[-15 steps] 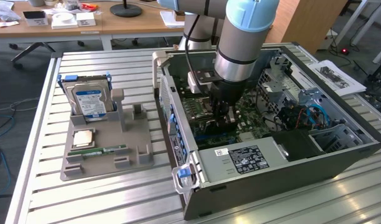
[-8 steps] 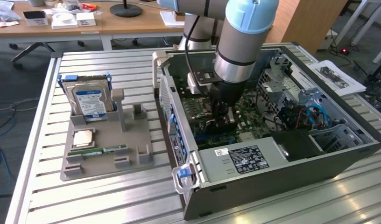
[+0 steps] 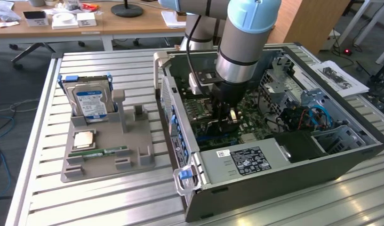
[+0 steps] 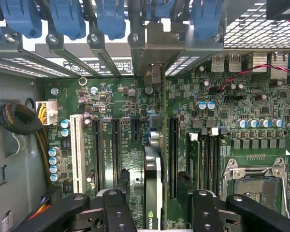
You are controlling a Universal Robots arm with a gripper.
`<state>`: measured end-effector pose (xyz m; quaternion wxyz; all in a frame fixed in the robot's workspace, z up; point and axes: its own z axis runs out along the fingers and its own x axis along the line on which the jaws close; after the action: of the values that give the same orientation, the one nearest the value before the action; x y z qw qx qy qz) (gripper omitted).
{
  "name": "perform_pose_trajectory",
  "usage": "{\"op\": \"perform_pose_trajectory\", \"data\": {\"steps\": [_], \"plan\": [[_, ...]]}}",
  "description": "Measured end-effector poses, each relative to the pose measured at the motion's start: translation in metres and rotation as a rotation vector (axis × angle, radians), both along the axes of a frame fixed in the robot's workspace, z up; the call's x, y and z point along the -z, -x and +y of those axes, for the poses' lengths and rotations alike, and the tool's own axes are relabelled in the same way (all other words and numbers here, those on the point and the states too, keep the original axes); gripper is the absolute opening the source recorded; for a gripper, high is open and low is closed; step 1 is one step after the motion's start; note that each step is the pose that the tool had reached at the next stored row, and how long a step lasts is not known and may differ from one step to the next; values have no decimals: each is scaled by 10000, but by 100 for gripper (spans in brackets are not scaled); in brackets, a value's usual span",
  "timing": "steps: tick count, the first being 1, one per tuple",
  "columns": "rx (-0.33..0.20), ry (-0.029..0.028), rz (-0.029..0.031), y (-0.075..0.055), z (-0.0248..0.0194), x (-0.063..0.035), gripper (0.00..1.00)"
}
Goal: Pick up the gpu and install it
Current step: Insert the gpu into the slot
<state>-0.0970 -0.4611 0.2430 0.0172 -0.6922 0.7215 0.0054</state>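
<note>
While the card stands in the board, step: seating or release stage of the install, as I judge it; the pick-up part looks done.
Card: the gpu (image 4: 152, 193) stands on edge in a long slot of the motherboard (image 4: 125, 111), inside the open computer case (image 3: 342, 155), its far end running toward the rear wall under the blue clips (image 4: 111, 19).
Claw: the gripper (image 4: 152, 181) straddles the card from above with the jaws wide; each of the fingers (image 4: 122, 183) shows a gap to the card, so nothing is held.
Arm: reaches straight down into the case, claw low over the board (image 3: 228, 117).
Seating: whether the card is fully home, I cannot tell.
Next move calls for: staying square to the slot and keeping the fingers off the card's sides, so it is not tilted.
Bench: hard drive (image 3: 92, 103) stands in the grey holder (image 3: 98, 165).
</note>
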Motion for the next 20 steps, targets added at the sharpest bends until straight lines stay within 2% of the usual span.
{"op": "perform_pose_trajectory", "data": {"steps": [5, 13, 20], "plan": [[0, -2, 1, 0, 0, -16, 52], [0, -6, 0, 0, 0, -127, 52], [0, -7, -1, 0, 0, -130, 52]]}}
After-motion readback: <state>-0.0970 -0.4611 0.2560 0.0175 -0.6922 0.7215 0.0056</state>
